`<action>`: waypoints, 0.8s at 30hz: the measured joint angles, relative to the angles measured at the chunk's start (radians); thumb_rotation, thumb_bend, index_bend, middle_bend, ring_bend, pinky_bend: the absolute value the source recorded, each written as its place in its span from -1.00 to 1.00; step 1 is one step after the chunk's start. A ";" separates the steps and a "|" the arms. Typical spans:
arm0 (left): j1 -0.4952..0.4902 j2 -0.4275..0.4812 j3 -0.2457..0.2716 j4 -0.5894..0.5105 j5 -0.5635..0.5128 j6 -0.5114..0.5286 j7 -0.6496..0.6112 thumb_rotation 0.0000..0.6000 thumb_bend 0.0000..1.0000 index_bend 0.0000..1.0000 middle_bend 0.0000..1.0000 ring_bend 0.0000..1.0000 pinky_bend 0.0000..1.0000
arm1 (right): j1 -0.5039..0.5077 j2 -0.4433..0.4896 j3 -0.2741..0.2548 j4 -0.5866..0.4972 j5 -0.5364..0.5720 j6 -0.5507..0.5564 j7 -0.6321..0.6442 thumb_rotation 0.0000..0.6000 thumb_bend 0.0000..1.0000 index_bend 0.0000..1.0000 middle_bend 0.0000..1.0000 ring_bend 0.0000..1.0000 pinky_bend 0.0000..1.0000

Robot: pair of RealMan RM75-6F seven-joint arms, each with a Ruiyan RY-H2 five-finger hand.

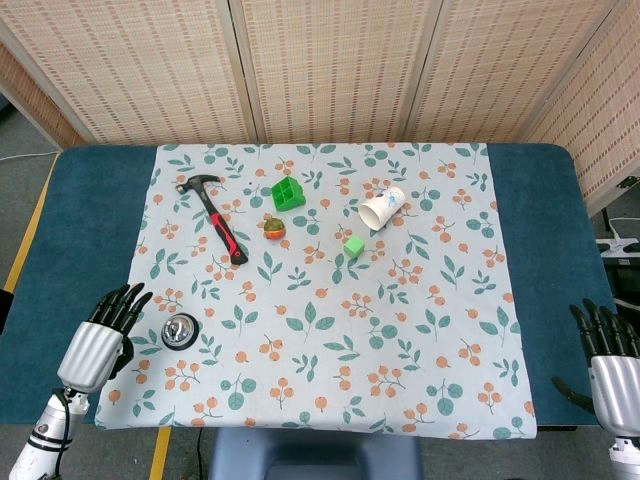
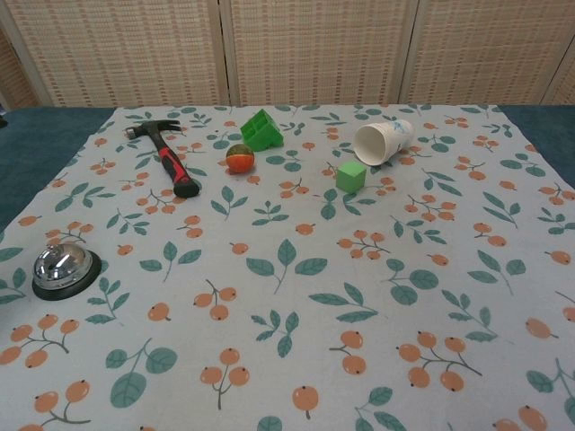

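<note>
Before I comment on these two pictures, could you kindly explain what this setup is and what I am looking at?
It is a two-armed robot with humanlike hands, seated at a table. The lower picture looks down from its head; the other looks forward from its chest. The left hand and right hand rest open at the table's edges, holding nothing. On the flowered cloth lie a hammer, a green box, a small ball, a green cube, a tipped paper cup and, nearest the left hand, a desk bell.

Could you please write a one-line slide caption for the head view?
Left hand open beside a call bell; right hand open at the table edge.
</note>
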 measured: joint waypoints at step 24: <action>-0.083 -0.208 0.017 0.232 0.020 -0.180 -0.045 1.00 1.00 -1.00 -1.00 -1.00 -0.92 | -0.011 0.010 -0.002 -0.009 -0.008 0.025 0.013 1.00 -0.97 -1.00 -1.00 -1.00 -0.84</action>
